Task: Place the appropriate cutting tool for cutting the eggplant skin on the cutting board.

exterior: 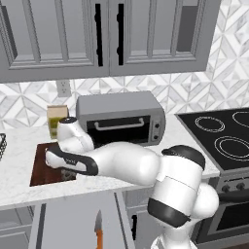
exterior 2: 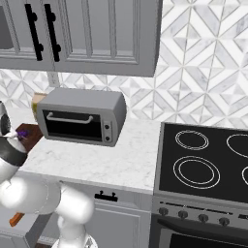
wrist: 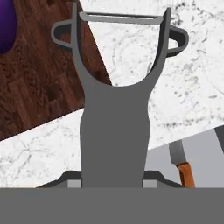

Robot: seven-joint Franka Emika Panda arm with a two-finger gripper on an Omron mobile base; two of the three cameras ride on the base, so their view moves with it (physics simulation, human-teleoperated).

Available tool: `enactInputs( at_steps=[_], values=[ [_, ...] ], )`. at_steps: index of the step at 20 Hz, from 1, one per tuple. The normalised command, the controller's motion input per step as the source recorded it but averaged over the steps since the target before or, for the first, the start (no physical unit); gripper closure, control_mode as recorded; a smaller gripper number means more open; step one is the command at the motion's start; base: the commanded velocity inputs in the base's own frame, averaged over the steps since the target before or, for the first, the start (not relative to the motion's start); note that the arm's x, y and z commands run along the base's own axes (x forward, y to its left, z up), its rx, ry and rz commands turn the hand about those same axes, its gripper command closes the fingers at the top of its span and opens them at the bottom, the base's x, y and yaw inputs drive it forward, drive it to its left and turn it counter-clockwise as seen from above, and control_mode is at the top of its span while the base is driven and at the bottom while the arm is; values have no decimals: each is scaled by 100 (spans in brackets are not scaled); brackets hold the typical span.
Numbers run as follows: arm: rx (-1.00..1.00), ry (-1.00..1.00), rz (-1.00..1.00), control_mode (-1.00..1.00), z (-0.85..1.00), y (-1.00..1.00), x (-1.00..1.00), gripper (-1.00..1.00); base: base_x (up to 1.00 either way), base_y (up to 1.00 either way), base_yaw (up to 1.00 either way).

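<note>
The cutting tool, a grey Y-shaped peeler, lies roughly flat between my fingers, and my gripper is shut on its handle. Its forked head hangs over the corner where the dark reddish-brown cutting board meets the white marble counter. The purple eggplant lies on the board at the hand view's upper left. From the left base view, my gripper hovers over the right part of the board. The right base view shows the eggplant on the board.
An orange-handled knife lies low in front of the counter edge. A tan box stands behind the board, with a toaster oven to its right. A black cooktop lies at the far right.
</note>
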Motion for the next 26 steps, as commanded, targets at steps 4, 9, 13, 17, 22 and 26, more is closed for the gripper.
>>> enactInputs(
  at_steps=[4,9,13,17,22,26],
  values=[
    [-2,0,0,-100,-31,34,39,100,0,0,0],
    [0,0,0,-100,-24,17,47,100,0,0,0],
    [0,0,0,-100,-14,9,34,100,0,0,0],
    [0,0,0,-100,-27,14,14,100,0,0,0],
    [0,0,0,-100,-15,16,16,100,0,0,0],
    [0,0,0,-100,-19,16,12,100,0,0,0]
  ],
)
